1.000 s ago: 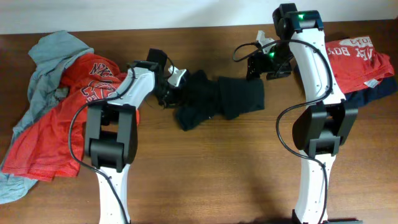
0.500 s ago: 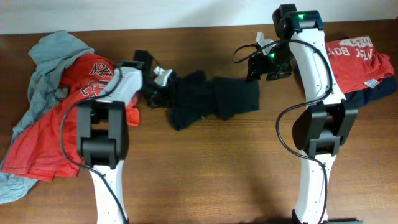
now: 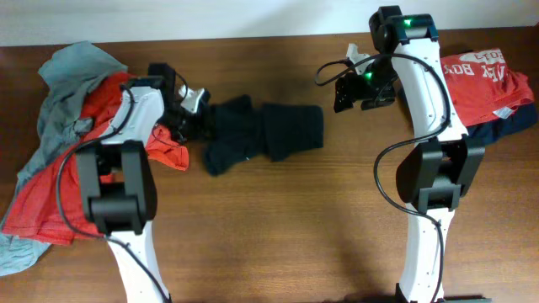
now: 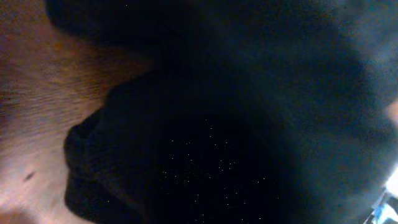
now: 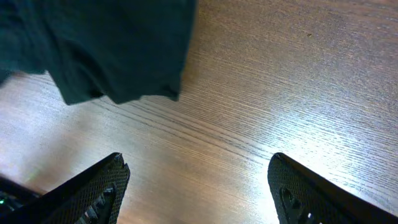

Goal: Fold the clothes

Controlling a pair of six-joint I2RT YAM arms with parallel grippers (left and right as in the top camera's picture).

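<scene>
The left gripper is clamped shut on the left end of a black T-shirt. The shirt lies bunched and drawn out sideways on the wooden table, toward the far edge and left of centre. From the left wrist camera, dark cloth fills nearly the whole view, with a patch of bare wood at the left. The right gripper hangs just beyond the shirt's right end, apart from it. Its fingers are spread wide with only bare wood grain between them, and a corner of the black fabric shows at the upper left of its wrist view. At the table's left edge, a crumpled red-orange T-shirt with white lettering lies tangled with a grey T-shirt, and the left arm reaches across the heap's right side. Near the far right corner, a folded red-orange T-shirt, white letters facing up, rests on a navy garment, well apart from the black one.
</scene>
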